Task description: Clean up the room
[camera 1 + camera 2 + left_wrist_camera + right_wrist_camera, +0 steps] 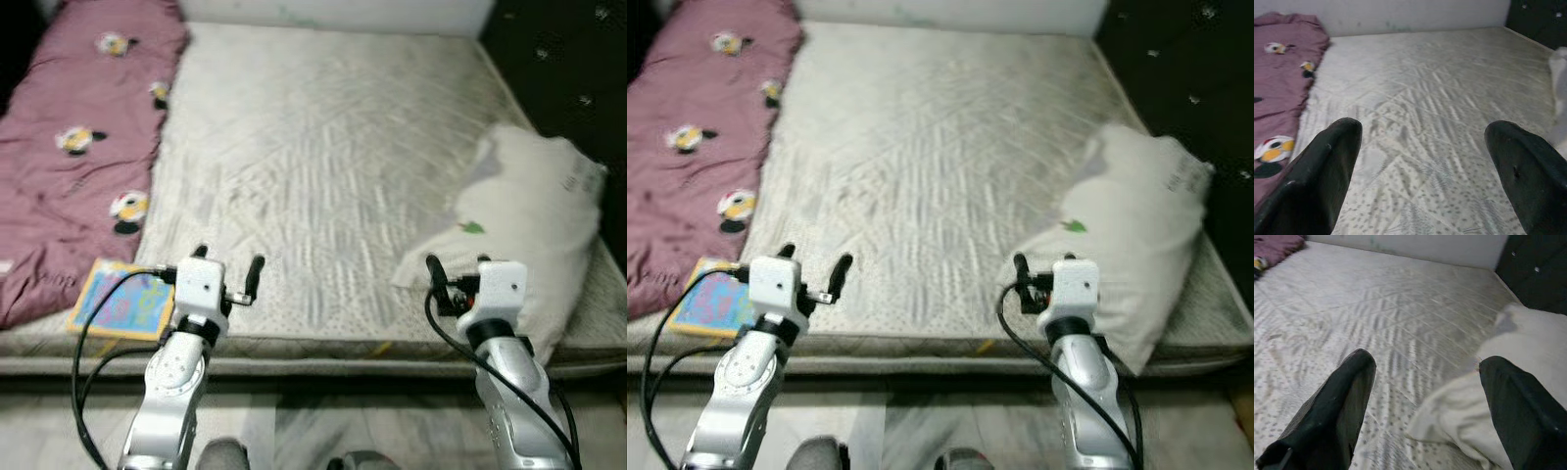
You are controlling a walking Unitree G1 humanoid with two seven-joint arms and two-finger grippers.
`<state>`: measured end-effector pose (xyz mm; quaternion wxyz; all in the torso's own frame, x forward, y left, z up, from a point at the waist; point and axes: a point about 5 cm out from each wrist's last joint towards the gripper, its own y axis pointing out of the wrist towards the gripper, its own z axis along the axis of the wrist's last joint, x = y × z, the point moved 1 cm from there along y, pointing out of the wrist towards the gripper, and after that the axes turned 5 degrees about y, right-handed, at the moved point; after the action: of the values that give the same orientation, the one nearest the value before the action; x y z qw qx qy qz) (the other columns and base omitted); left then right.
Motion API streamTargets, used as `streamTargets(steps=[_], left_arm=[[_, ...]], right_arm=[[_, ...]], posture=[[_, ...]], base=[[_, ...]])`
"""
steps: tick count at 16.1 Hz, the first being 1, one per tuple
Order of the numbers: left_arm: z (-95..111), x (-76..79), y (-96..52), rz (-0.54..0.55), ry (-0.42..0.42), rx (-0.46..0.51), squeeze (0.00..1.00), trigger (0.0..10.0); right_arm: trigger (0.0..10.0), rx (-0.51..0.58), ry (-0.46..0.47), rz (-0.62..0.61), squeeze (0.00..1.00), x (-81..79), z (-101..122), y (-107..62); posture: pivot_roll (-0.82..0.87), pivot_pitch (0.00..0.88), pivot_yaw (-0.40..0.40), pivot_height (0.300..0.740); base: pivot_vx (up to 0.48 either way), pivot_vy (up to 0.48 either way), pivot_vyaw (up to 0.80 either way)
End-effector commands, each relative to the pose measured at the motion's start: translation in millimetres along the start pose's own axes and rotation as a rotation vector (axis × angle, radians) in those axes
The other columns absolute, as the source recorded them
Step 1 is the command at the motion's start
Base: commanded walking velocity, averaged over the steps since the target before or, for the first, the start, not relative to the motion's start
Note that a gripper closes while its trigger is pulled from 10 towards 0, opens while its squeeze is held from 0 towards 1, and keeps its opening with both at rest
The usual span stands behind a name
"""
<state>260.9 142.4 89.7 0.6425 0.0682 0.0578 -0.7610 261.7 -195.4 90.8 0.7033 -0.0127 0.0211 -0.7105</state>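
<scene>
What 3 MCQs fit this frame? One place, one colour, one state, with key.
1. Where does the book lie?
A. on the mattress's near left corner, beside the blanket
B. on the pillow
C. on the floor

2. What colour is the blanket?
A. green
B. dusky pink
C. black

3. How is the right end effector?
A. shut on the pillow
B. shut on the book
C. open, holding nothing

Key: 1 A, the book sits at the mattress edge next to the blanket. 2 B, pink with small cartoon prints. 3 C, its fingers are spread by the pillow corner; the left end effector is open too.
</scene>
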Motion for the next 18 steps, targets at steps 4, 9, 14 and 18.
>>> streamTargets(steps=[4,9,14,18], left_arm=[[-3.1,2.7,-1.9,-0.02,-0.005,-0.01,0.0,10.0],[-2.9,3.7,-0.7,-0.028,-0.007,-0.008,0.0,10.0],[-4.6,2.3,0.3,-0.011,0.003,-0.02,0.0,10.0],[-5.4,1.0,0.7,0.001,0.017,-0.022,0.0,10.0]], right_arm=[[10.0,0.001,-0.018,-0.013,0.0,4.3,0.2,-2.0],[10.0,0.003,-0.021,-0.011,0.0,4.2,0.5,-1.2],[10.0,0.011,-0.028,-0.014,0.0,6.7,2.8,1.4],[10.0,0.008,-0.032,-0.012,0.0,6.9,1.4,1.3]], posture=[[-0.05,0.125,-0.04,0.74],[-0.05,0.12,-0.038,0.74],[-0.05,0.114,-0.039,0.74],[-0.05,0.108,-0.041,0.74]], base=[[0.266,0.0,0.0],[0.309,0.0,0.0],[0.131,0.0,0.0],[0.0,0.0,0.0]])
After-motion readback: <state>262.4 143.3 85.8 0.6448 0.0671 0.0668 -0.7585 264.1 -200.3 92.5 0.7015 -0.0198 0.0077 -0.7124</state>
